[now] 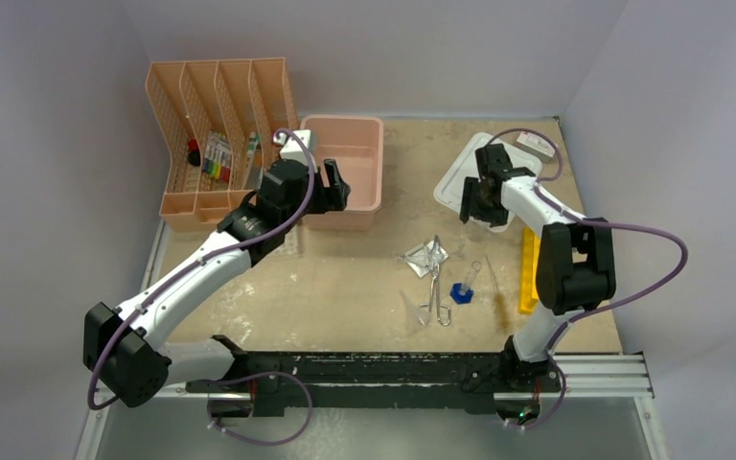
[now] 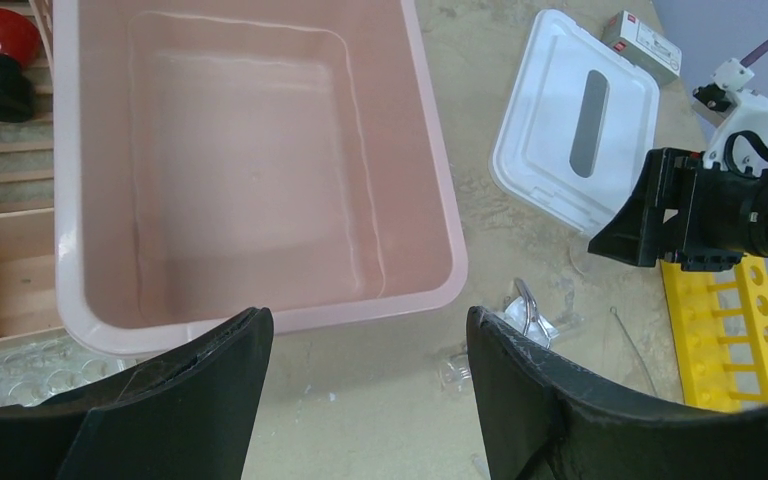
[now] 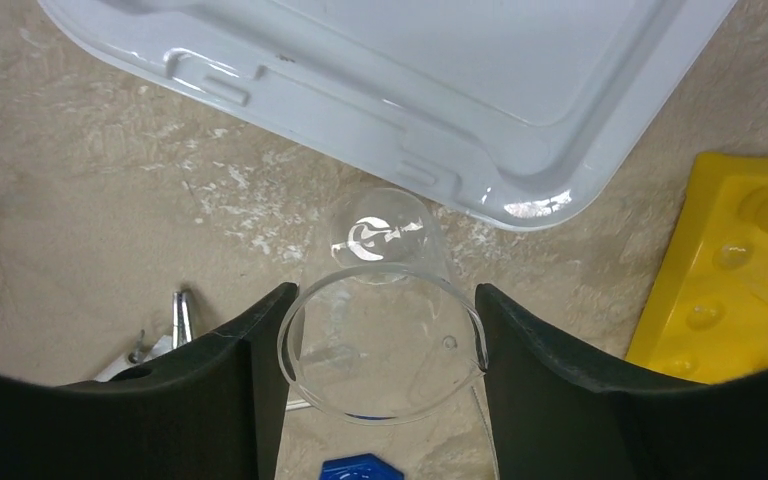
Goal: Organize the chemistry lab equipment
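My right gripper is shut on a clear beaker, its fingers pressing both sides of the rim, beside the white lid; in the top view it is at the lid's near-left edge. My left gripper is open and empty over the pink bin. The clear multi-hole tray lies at its left. The small clear bag, metal forceps, blue-capped tube and thin rod lie mid-table, the yellow rack at the right side.
The peach file organizer stands at the back left and holds a red and black item. A small white box lies beyond the lid. Walls close off the back and both sides.
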Robot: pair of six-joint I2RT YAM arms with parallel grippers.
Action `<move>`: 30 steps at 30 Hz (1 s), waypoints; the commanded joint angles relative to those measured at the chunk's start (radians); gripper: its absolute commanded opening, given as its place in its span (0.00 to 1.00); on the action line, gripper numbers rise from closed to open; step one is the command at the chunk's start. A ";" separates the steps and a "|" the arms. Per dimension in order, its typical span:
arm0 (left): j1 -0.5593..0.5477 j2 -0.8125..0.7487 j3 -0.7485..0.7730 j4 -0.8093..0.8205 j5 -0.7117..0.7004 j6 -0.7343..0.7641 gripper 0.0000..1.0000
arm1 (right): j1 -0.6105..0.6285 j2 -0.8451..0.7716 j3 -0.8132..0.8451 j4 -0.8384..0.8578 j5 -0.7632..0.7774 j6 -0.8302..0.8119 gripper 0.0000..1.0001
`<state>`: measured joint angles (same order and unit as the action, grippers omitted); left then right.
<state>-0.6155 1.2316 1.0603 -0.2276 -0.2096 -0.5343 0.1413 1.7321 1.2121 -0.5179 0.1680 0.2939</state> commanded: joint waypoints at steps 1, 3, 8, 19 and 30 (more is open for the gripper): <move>0.006 -0.001 0.054 0.008 -0.044 0.007 0.70 | 0.017 -0.052 0.098 0.003 -0.002 -0.018 0.44; 0.005 -0.002 0.059 -0.010 -0.073 0.003 0.70 | 0.040 -0.068 0.142 -0.008 0.001 -0.023 0.44; 0.008 -0.011 0.063 -0.069 -0.186 -0.019 0.71 | 0.093 -0.092 0.298 -0.022 -0.021 -0.023 0.44; 0.156 -0.013 0.088 -0.221 -0.266 -0.149 0.72 | 0.293 0.068 0.737 -0.034 -0.178 -0.067 0.45; 0.202 0.006 0.062 -0.226 -0.230 -0.158 0.72 | 0.476 0.372 1.017 -0.035 -0.144 -0.069 0.45</move>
<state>-0.4248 1.2316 1.1038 -0.4629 -0.4522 -0.6888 0.5880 2.0327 2.1365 -0.5285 -0.0021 0.2348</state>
